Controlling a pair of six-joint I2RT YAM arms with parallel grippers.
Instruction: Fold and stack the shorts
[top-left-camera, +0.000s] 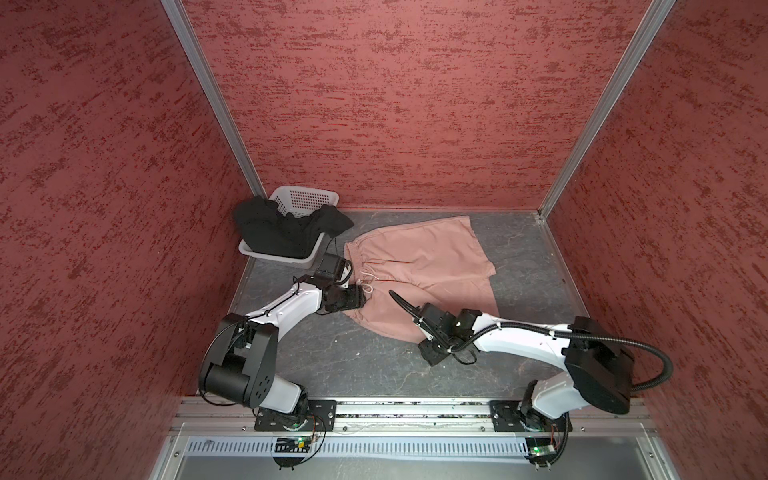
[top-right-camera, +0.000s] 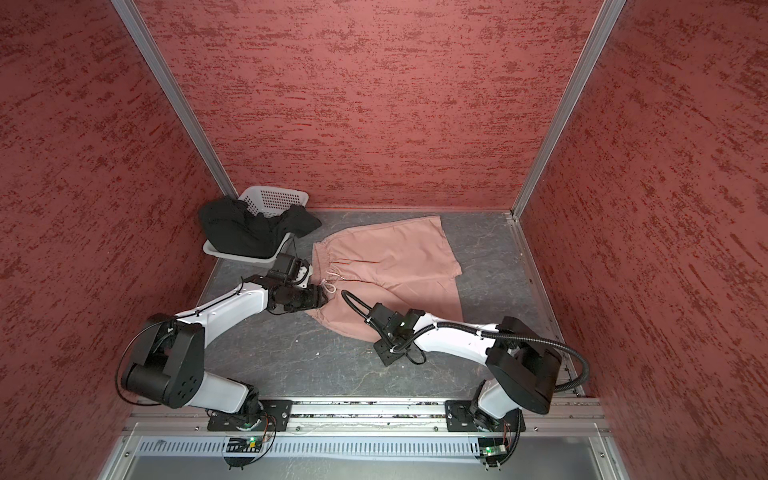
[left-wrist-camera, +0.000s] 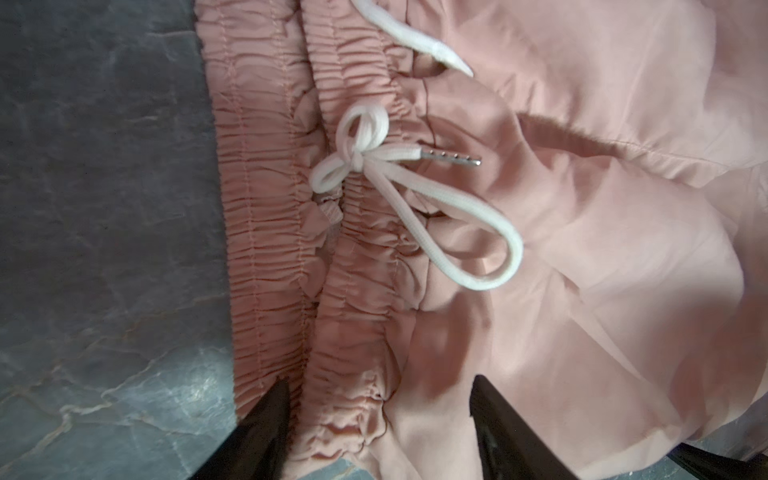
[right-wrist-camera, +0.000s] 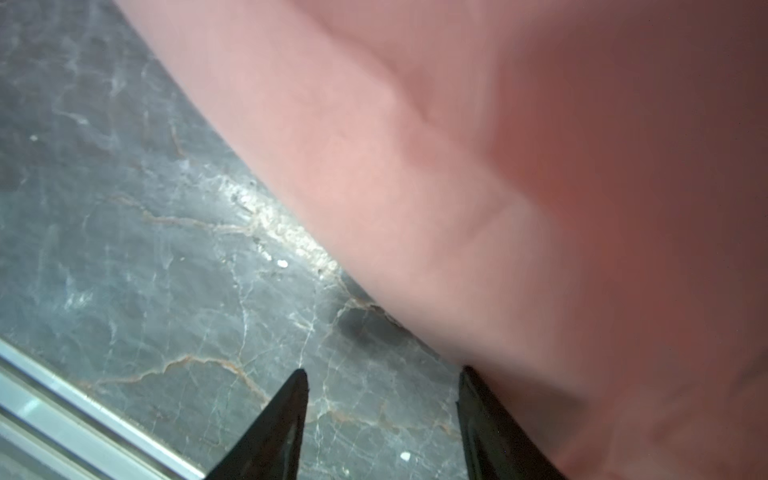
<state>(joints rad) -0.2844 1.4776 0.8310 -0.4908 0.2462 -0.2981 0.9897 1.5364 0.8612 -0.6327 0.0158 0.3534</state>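
The dusty pink shorts (top-left-camera: 419, 266) (top-right-camera: 386, 266) lie spread on the grey table, with the gathered waistband (left-wrist-camera: 270, 208) and white drawstring bow (left-wrist-camera: 361, 158) toward the left arm. My left gripper (left-wrist-camera: 380, 384) (top-left-camera: 360, 300) stands open over the near end of the waistband, its two black fingers straddling the bunched fabric. My right gripper (right-wrist-camera: 383, 372) is open at the near hem of the pink shorts (right-wrist-camera: 457, 166). One finger touches the fabric edge and bare table shows between the fingers. The black shorts (top-left-camera: 274, 230) (top-right-camera: 241, 230) hang crumpled out of the basket.
A white perforated basket (top-left-camera: 305, 195) (top-right-camera: 274, 195) sits in the back left corner against the red walls. The grey marbled table (top-left-camera: 540, 270) extends right of the shorts. An aluminium rail (top-left-camera: 415, 409) runs along the front edge, carrying both arm bases.
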